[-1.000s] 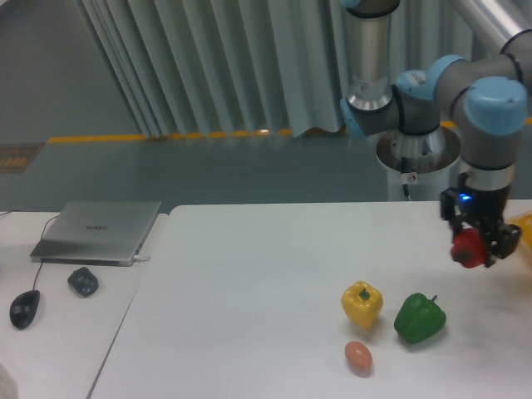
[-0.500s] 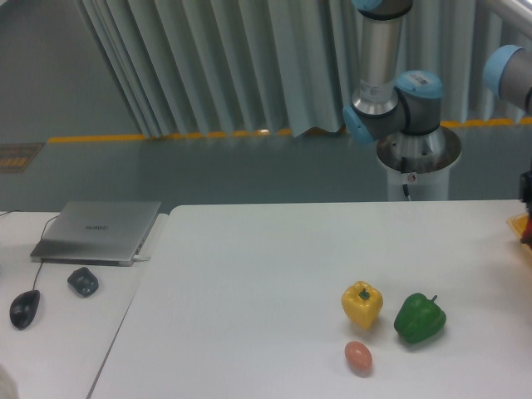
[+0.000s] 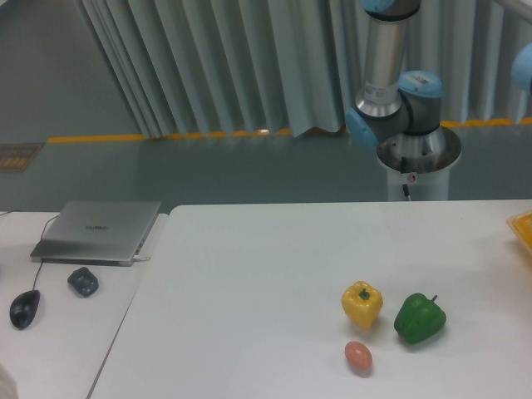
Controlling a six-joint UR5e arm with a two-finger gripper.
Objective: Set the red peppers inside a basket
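The gripper is out of frame past the right edge, so its jaw state cannot be told; the red pepper is also unseen. Only 1 corner of the basket point(image 3: 522, 226) shows. An off-centre release could miss the rim.

Arm point(image 3: 391, 91) upright, gripper off-frame.

Yellow pepper point(image 3: 362, 303), green pepper point(image 3: 419, 317), possibly an egg point(image 3: 358, 357), basket point(image 3: 522, 227) corner
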